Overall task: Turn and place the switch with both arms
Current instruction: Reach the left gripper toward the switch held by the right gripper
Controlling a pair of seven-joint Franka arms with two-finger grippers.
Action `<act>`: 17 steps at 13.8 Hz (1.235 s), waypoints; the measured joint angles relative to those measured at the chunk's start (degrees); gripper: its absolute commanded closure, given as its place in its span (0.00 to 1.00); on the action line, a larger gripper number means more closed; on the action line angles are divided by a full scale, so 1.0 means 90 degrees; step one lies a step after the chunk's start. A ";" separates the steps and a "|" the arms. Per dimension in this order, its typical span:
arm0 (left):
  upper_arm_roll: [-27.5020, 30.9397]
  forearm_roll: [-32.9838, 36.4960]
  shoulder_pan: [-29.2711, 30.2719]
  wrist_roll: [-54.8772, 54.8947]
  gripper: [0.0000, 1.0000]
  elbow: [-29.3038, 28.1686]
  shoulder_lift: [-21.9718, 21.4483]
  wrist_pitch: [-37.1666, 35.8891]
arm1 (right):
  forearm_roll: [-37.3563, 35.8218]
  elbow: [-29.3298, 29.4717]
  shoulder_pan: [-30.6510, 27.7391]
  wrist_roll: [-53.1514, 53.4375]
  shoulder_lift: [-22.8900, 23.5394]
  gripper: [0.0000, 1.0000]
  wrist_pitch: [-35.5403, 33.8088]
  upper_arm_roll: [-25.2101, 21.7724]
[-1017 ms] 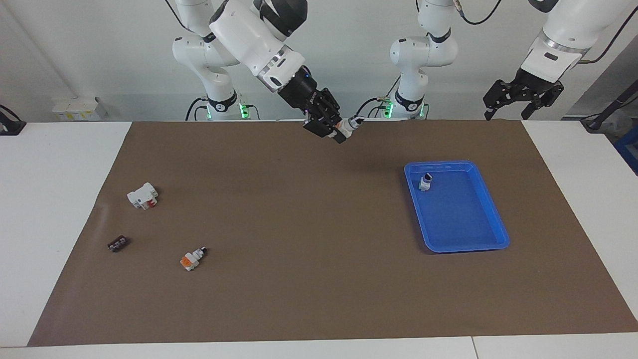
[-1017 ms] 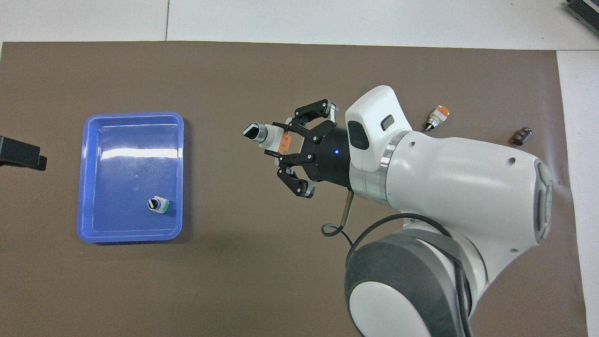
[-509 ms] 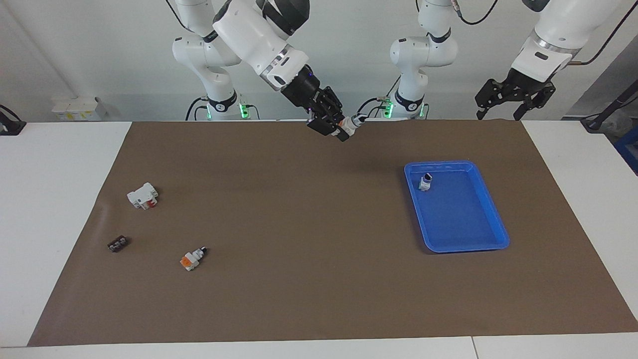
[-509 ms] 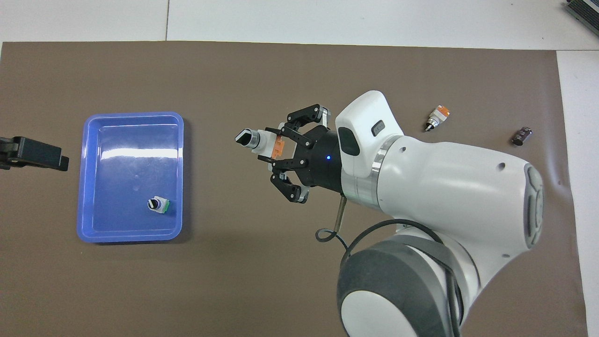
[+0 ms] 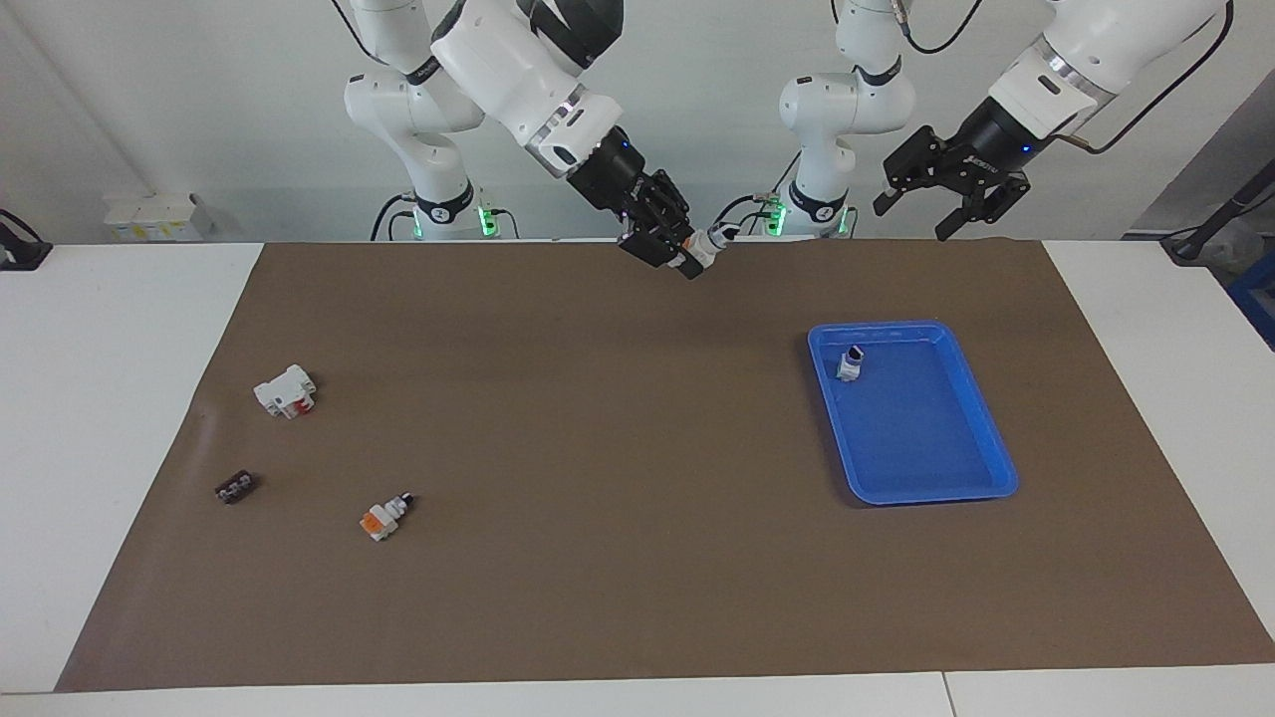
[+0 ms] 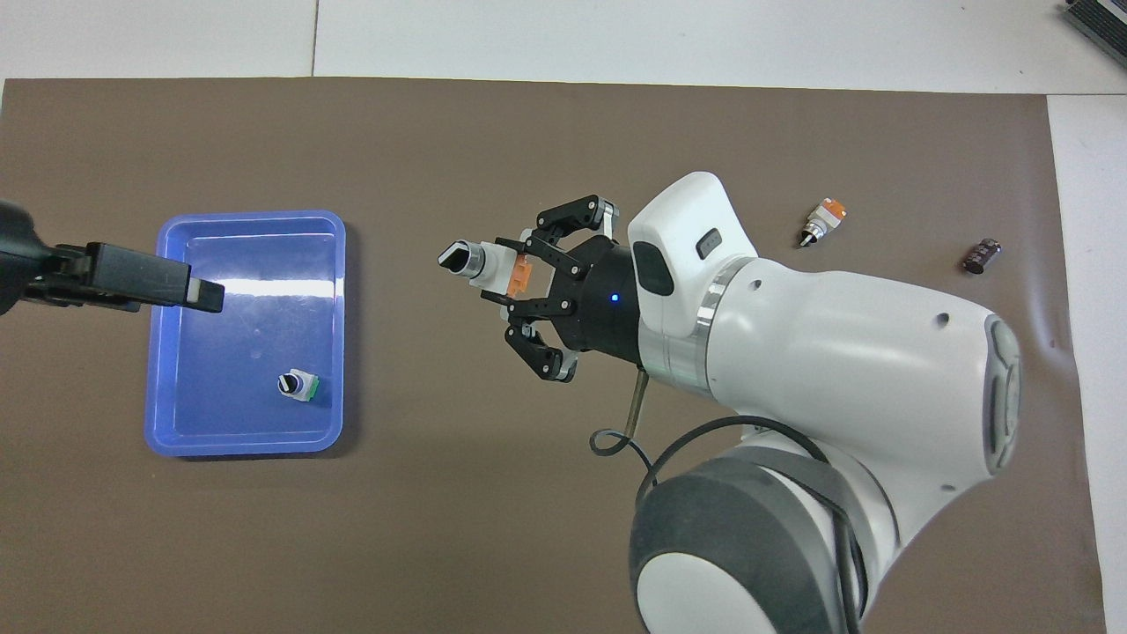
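My right gripper [image 5: 687, 261] [image 6: 521, 276] is shut on the switch [image 5: 706, 244] [image 6: 481, 261], clamping its orange block. It holds the switch in the air over the mat's middle. The switch's white body and black knob stick out toward the left arm's end. My left gripper [image 5: 911, 220] [image 6: 204, 295] hangs open and high with nothing in it. In the overhead view it covers the edge of the blue tray [image 5: 986, 438] [image 6: 165, 352]. A wide gap separates it from the switch.
A second switch with a green block [image 5: 850, 363] [image 6: 298, 386] stands in the tray. Toward the right arm's end, the brown mat holds another orange-ended switch [image 5: 384, 517] [image 6: 823, 220], a white block with a red part [image 5: 286, 390] and a small black piece [image 5: 235, 487] [image 6: 982, 255].
My left gripper has swung in from the table's end toward the middle, over the tray. The right gripper has crept a little toward it with the switch.
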 measured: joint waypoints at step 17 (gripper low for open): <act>-0.0833 -0.1161 -0.0386 0.2581 0.50 -0.0019 0.0075 0.1822 | 0.0000 -0.0005 0.0003 0.0000 -0.0001 1.00 0.0000 0.0003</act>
